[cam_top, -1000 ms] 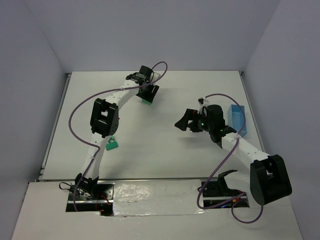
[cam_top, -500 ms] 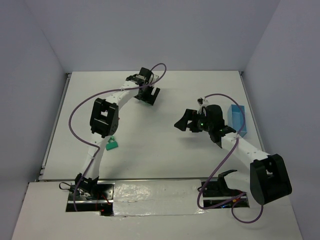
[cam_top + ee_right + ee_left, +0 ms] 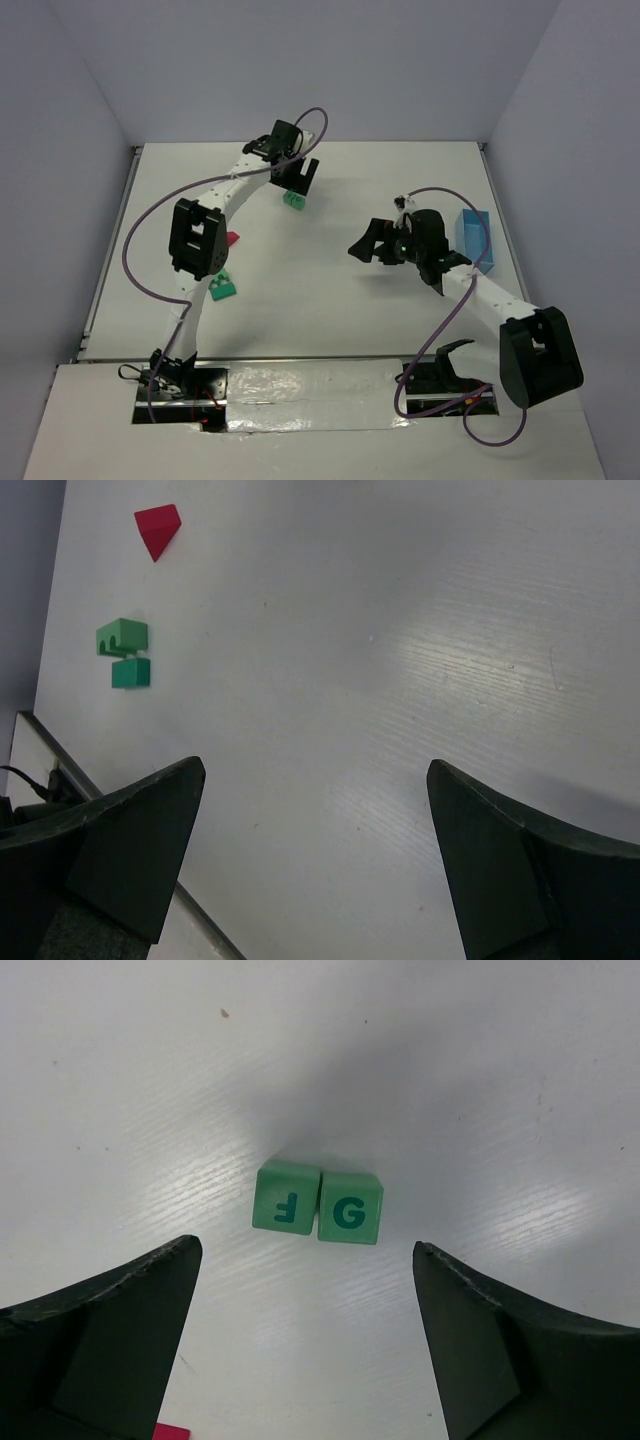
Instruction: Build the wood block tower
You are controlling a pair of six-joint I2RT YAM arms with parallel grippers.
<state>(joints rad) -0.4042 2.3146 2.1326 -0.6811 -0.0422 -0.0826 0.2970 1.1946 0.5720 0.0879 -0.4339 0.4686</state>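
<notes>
Since both pincers stand spread wide, gripping nothing, every piece lies free. Our left gripper (image 3: pixel 306 1247) hovers above two green cubes (image 3: pixel 349 1211), lettered F and G, touching side by side on the far part of the table (image 3: pixel 330 300). Nearer, on the left, lie the red wedge (image 3: pixel 158 528), a green arch block (image 3: pixel 123 636) and a green rectangular block. Our right gripper (image 3: pixel 316 767) hangs over mid-table. We expect light, stiff, smooth-painted wood: pinch flat opposite faces, and take the wedge by its flat ends, not its slopes.
</notes>
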